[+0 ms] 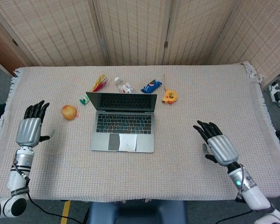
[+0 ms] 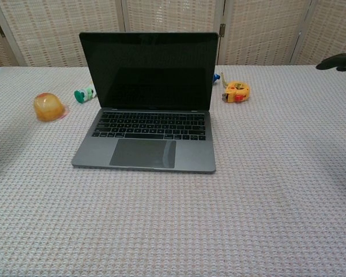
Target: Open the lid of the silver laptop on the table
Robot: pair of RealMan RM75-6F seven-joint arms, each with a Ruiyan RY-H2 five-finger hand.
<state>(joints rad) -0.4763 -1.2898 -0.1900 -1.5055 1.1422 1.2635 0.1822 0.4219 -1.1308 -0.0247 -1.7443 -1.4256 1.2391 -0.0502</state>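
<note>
We see the silver laptop (image 1: 123, 122) standing open mid-table, its upright screen walling off the clutter behind: a water bottle (image 1: 123, 85), a snack packet (image 1: 151, 86), a yellow tape measure (image 1: 169, 96) and what may be a pen (image 1: 99, 83). An orange object (image 1: 69, 112) sits left; bare cloth (image 1: 210, 98) flanks both sides.

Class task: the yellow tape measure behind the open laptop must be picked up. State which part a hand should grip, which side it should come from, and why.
Grip the tape measure across its yellow body, coming from above with the right hand. It lies flat on the cloth, so only its top and sides are exposed, and the laptop lid stands close on its left, probably crowding a left approach.
</note>
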